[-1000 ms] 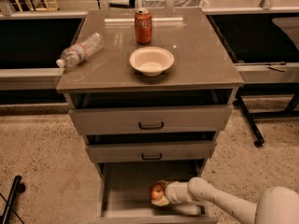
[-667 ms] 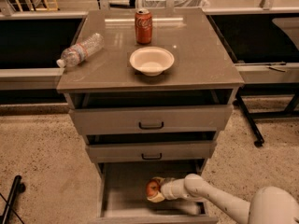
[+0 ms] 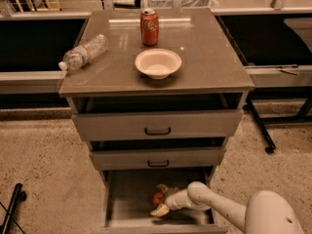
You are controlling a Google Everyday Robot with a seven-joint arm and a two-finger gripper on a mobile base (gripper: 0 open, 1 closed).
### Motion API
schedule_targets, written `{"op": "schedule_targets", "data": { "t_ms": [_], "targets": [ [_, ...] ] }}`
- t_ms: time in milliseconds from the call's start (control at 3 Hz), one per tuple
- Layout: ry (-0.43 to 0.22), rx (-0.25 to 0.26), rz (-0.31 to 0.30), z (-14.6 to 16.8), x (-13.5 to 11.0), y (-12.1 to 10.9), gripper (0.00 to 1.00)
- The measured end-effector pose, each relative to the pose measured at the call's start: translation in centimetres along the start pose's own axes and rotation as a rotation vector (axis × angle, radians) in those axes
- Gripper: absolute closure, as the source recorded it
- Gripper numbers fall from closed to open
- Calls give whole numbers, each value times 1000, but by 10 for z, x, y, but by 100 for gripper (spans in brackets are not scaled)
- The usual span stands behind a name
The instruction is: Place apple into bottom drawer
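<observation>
The bottom drawer (image 3: 126, 199) is pulled out, a shallow grey tray below the two handled drawers. The apple (image 3: 157, 199), small and red-orange, is inside it, low over the drawer floor near the middle. My gripper (image 3: 160, 200) reaches in from the right on a white arm, and its pale fingers sit around the apple, one above and one below. The apple lies loose between them.
On the cabinet top stand a red soda can (image 3: 149, 27), a white bowl (image 3: 158, 63) and a lying plastic water bottle (image 3: 83, 52). The top drawer (image 3: 157, 125) and middle drawer (image 3: 158, 158) are slightly open. A black pole (image 3: 10, 213) lies at the floor's left.
My gripper has opened and let go of the apple inside the bottom drawer. Nothing on the cabinet top has moved.
</observation>
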State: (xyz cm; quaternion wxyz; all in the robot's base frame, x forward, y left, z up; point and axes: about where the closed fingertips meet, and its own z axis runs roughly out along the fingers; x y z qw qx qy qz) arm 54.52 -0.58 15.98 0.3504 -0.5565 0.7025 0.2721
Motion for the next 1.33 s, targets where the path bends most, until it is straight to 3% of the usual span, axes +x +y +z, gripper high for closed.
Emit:
{"op": "schedule_targets", "data": {
  "t_ms": [667, 1000, 1333],
  "targets": [
    [-14, -3, 28, -2, 4, 3, 0],
    [-89, -10, 57, -35, -7, 5, 0],
    [-100, -40, 65, -39, -6, 15, 0]
  ]
}}
